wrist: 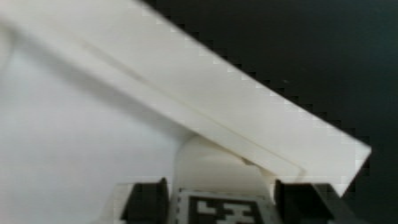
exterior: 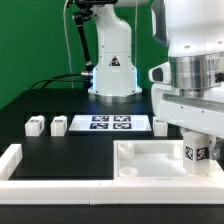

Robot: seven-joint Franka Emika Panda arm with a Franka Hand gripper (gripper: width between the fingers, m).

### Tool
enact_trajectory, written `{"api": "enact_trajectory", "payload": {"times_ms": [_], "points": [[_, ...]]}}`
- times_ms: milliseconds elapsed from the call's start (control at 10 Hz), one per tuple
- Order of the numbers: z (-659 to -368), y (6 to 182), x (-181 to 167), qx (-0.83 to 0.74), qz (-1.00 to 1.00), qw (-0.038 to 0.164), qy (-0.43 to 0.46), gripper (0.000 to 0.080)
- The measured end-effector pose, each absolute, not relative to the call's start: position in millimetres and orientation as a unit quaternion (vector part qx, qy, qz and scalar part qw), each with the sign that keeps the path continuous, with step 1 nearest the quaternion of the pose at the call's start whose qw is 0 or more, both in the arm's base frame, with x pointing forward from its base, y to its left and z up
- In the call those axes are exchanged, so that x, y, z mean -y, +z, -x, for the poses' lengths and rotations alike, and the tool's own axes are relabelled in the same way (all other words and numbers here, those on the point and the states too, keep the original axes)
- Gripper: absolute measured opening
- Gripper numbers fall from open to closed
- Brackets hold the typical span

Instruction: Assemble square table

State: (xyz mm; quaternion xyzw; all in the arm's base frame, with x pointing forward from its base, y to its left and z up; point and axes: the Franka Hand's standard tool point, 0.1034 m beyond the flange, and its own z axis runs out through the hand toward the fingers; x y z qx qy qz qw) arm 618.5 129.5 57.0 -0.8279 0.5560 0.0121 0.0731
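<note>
So the biggest thing in the exterior view is the arm (exterior: 112, 55), base at top middle, wrist filling the upper right. Next is the slab (exterior: 148, 162), flat in the lower right; then the wall (exterior: 20, 165) along the lower left; then the marker board (exterior: 105, 123) mid-frame. Smallest are three loose legs (exterior: 58, 125), two left of the board, one just right of it.

The gripper (exterior: 196, 142) is at a narrow-ish opening, clamped on a fourth leg (exterior: 198, 153); it's upright, tag facing the camera, over the slab's right end at lower right. Can't tell if it touches the slab.

Only the wrist view shows the grip up close: dark fingers (wrist: 153, 197) pressed on both sides of the leg (wrist: 222, 168), plus a raised rim along the slab's edge; the loose legs, board and wall only show in the exterior view.
</note>
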Motion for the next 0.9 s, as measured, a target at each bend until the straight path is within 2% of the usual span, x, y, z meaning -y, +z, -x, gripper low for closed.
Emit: {"api": "enact_trajectory", "payload": {"times_ms": [300, 500, 600, 700, 900], "points": [[-625.3, 60.3, -127.7, -0.643, 0.760, 0.082, 0.034, 0.0286], [-624.9, 60.0, -128.3, -0.628, 0.773, 0.082, 0.033, 0.0314], [-624.6, 59.2, -128.4, -0.605, 0.792, 0.083, 0.027, 0.0489], [-619.0, 52.7, -129.2, -0.514, 0.853, 0.085, 0.010, 0.0614], [-618.4, 52.3, -124.9, -0.349, 0.933, 0.083, -0.006, 0.0640]]}}
